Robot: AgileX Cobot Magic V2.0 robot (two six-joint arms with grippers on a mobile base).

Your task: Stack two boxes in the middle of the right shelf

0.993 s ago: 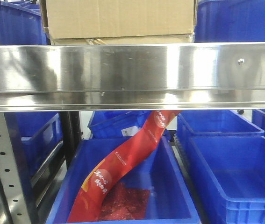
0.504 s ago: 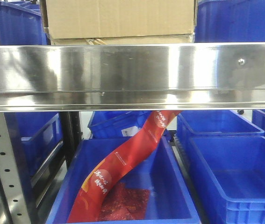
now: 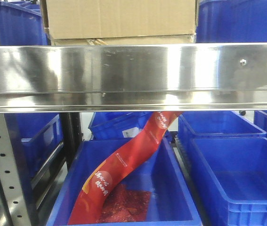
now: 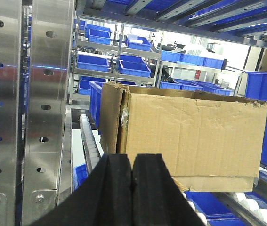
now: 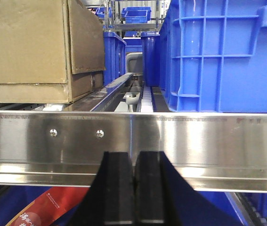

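A brown cardboard box (image 3: 119, 18) stands on the stainless-steel shelf, behind its shiny front beam (image 3: 133, 70). Under it shows a thin strip of a second brown box (image 3: 124, 41), the rest hidden by the beam. In the left wrist view the upper box (image 4: 190, 136) has a torn left corner and rests on the lower one (image 4: 218, 182). My left gripper (image 4: 132, 162) is shut and empty, short of that box. My right gripper (image 5: 134, 160) is shut and empty, just before the beam (image 5: 208, 141), with the boxes (image 5: 25, 42) up to its left. Neither gripper shows in the front view.
Blue plastic bins flank the boxes on the shelf (image 3: 239, 21) (image 3: 18, 23) (image 5: 222, 56). A perforated steel upright (image 4: 46, 108) stands left of my left gripper. Below the beam sit blue bins (image 3: 237, 174), one holding a red printed package (image 3: 124, 165).
The boxes and bins stay where they were.
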